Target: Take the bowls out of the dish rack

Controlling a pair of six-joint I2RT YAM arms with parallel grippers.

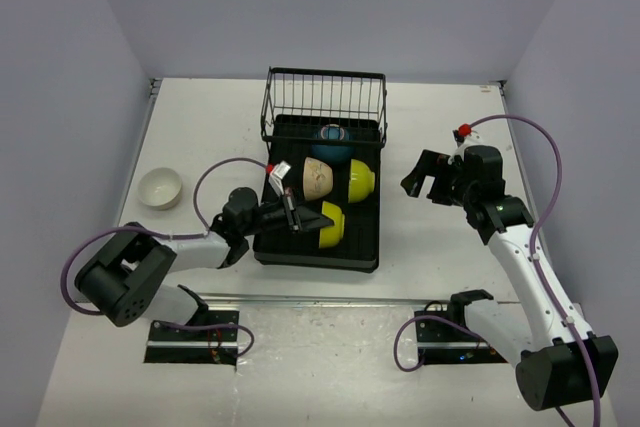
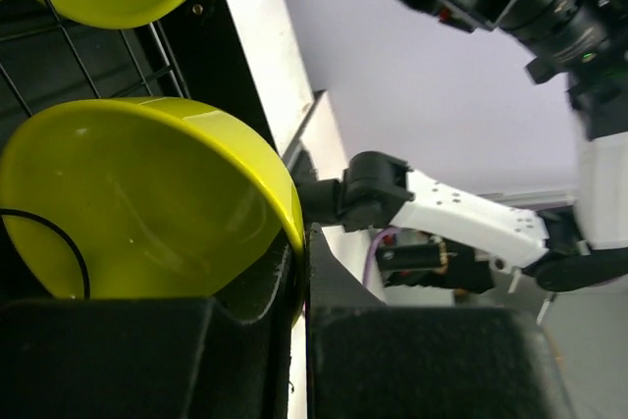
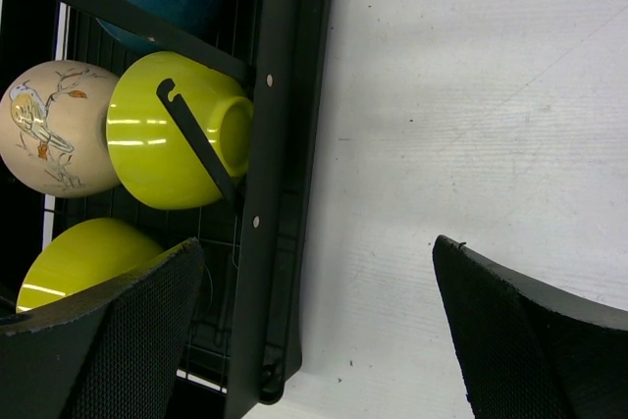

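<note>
Left wrist: bowl (image 2: 137, 203) in L gripper (image 2: 302, 293)

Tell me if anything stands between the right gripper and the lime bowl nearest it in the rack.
Yes. The right gripper, open, hangs over the table beside the dish rack. The rack's raised side wall lies between it and the lime bowl, and a black wire prong crosses the bowl's side.
</note>
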